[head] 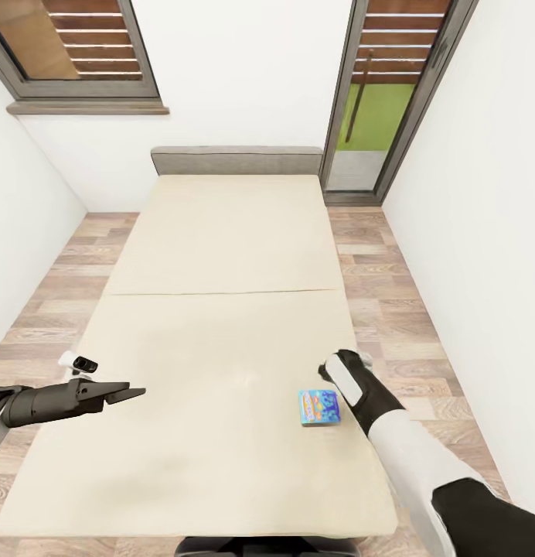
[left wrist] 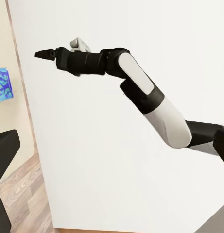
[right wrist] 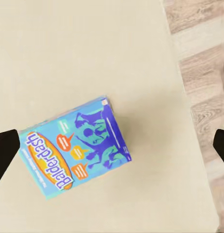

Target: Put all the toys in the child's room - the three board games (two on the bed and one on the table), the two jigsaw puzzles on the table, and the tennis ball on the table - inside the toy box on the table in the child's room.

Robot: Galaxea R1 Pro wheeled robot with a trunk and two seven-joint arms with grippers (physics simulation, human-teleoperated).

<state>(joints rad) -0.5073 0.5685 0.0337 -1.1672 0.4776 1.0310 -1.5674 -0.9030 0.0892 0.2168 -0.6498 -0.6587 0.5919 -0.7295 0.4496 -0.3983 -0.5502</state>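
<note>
- The bed (head: pixel 221 255) is taking up most of the head view, running from the grey headboard (head: pixel 236 161) in the upper middle down to the bottom edge; its mattress is plain beige with a seam across the centre
- Wood-plank floor (head: pixel 391 309) is showing down both sides of the bed, with white walls around it, a window (head: pixel 82 46) sitting in the upper left and a tall glass door (head: pixel 391 93) in the upper right
- The right arm (head: pixel 422 464) is coming in from the lower right corner, white forearm and black wrist, over the bed's right edge
- The left arm (head: pixel 35 404) is poking in from the left edge, lower left of the frame
- The right gripper (head: pixel 329 370) is hovering just above the blue game; in the right wrist view its two dark fingertips (right wrist: pixel 5 150) are sitting wide apart at the frame's edges, so it's released and holding nothing
- The left gripper (head: pixel 132 393) is hanging over the mattress with its tips sitting wide apart, nothing between them
- The blue-and-orange board game (head: pixel 320 407) is lying flat on the mattress, lower right of centre, just beside the right wrist; up close it's reading "Balderdash" (right wrist: pixel 75 150) and sitting turned at an angle near the bed's edge
</note>
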